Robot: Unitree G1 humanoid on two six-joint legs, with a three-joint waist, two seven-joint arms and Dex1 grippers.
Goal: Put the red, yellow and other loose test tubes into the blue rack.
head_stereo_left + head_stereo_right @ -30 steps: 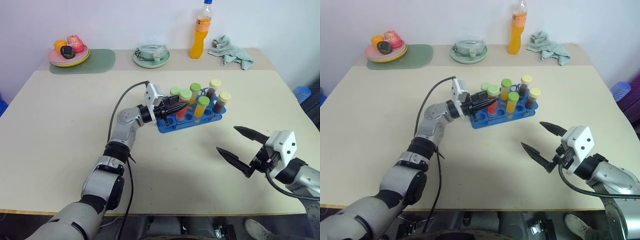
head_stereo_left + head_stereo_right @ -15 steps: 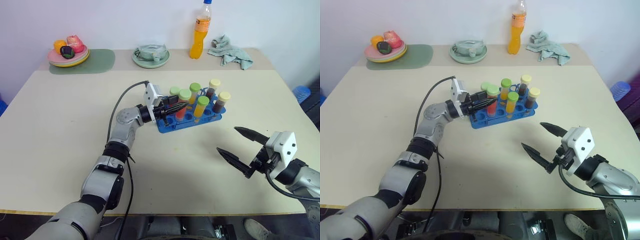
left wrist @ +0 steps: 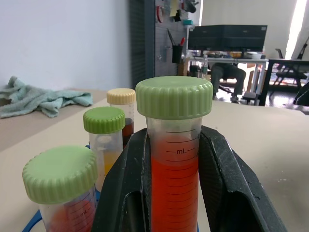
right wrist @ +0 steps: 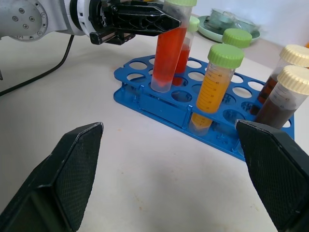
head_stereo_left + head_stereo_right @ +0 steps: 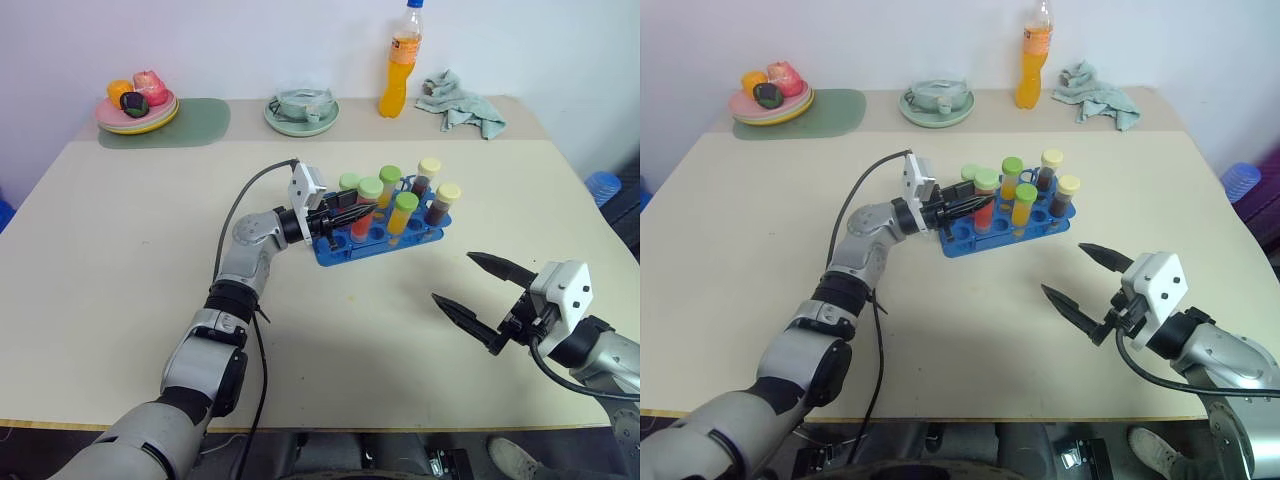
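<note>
The blue rack stands mid-table and holds several upright capped tubes. My left gripper comes in from the rack's left and is shut on a red test tube with a green cap. This red test tube is upright, with its lower end in a hole at the rack's near-left corner. A yellow-orange tube with a green cap and two dark tubes with cream caps also stand in the rack. My right gripper hovers open over the table, right of the rack and nearer to me, with nothing in it.
An orange drink bottle and a teal cloth sit at the back right. At the back middle lies a pale green dish, and at the back left a plate of fruit on a green mat. Bare tabletop surrounds the rack.
</note>
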